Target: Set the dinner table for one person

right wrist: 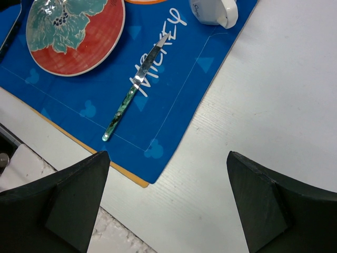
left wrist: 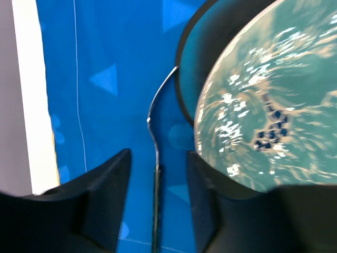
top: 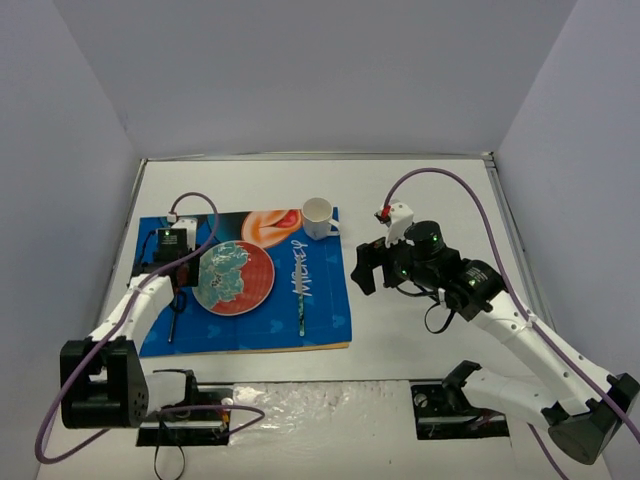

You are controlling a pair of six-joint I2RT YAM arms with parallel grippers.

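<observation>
The white dinner table (top: 420, 190) carries a blue Mickey placemat (top: 320, 310). On the mat sit a red plate with a teal flower (top: 234, 278), a knife (top: 303, 290) to its right, a white mug (top: 318, 215) at the far right corner and a fork (top: 172, 322) to the plate's left. My left gripper (left wrist: 158, 174) hangs low over the mat, open, and the fork (left wrist: 153, 126) lies on its side edge between its jaws without touching them; the plate's (left wrist: 263, 105) rim is beside the right finger. My right gripper (right wrist: 168, 205) stands wide open and empty above bare table (right wrist: 274, 105), right of the mat.
Grey walls close in the table on three sides, and a thin metal rim (top: 500, 185) runs along its edges. The arm bases (top: 190, 415) sit at the near edge with a crinkled white sheet (top: 320, 405) between them. A purple cable (top: 450, 180) loops over the right arm.
</observation>
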